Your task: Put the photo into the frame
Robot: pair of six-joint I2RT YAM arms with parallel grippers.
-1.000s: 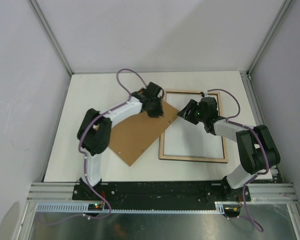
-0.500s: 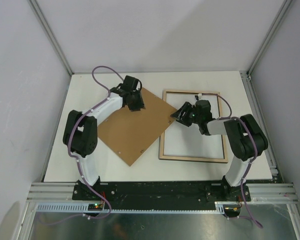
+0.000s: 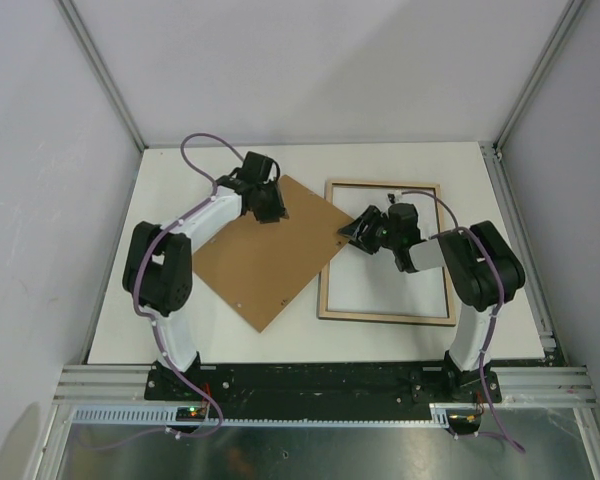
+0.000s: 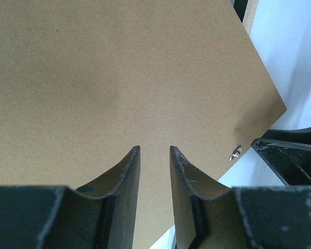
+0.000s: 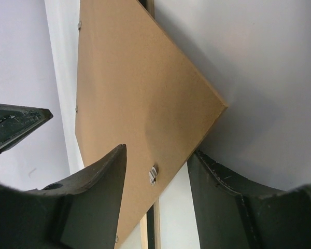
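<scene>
On tabletop point(image 3: 460, 170), right of centre, frame point(image 3: 385, 318) lies flat, pale wood side up; white fills opening, we cannot tell if photo. Brown backing board point(image 3: 265, 260) overlaps frame's left rail. Right hand point(image 5: 156, 151) half open astride board's corner; left hand point(image 4: 154, 149) narrowly open over board, gripping nothing.
</scene>
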